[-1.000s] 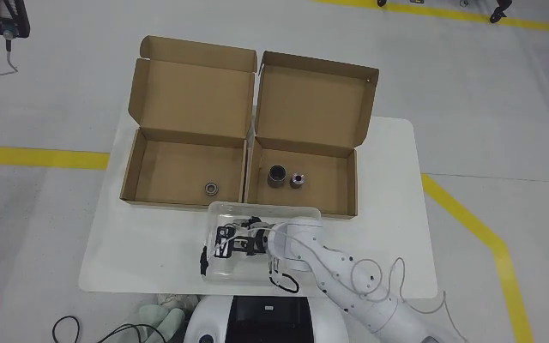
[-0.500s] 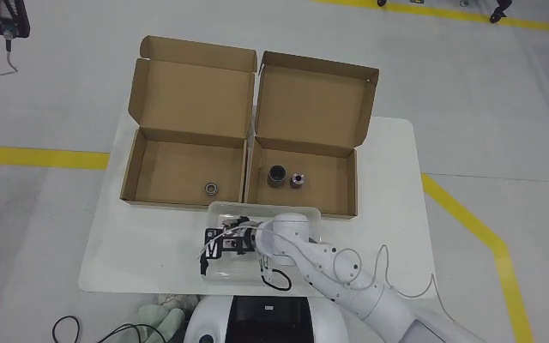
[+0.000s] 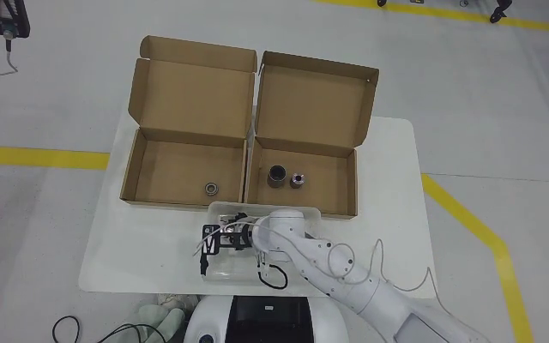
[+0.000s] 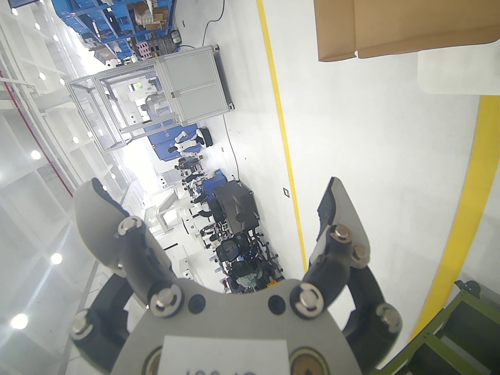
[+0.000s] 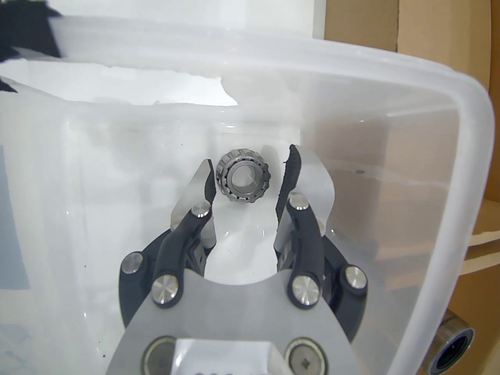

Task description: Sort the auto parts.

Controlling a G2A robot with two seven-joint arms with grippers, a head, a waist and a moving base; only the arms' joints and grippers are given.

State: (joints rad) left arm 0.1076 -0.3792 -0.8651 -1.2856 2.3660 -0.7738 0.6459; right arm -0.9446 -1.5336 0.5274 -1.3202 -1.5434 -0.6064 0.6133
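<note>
We count three parts sorted: a ring bearing (image 3: 209, 185) in the left carton (image 3: 167, 171), a dark sleeve (image 3: 276, 175) and small hub (image 3: 297, 179) in the right carton (image 3: 330, 187). In the clear bin (image 3: 266, 206) our right claw (image 5: 250, 175), spread, straddles a roller bearing (image 5: 243, 179); our left claw (image 4: 213, 197) is spread, empty.

Steel roller bearing (image 5: 243, 179) inside clear bin (image 5: 273, 50)
</note>
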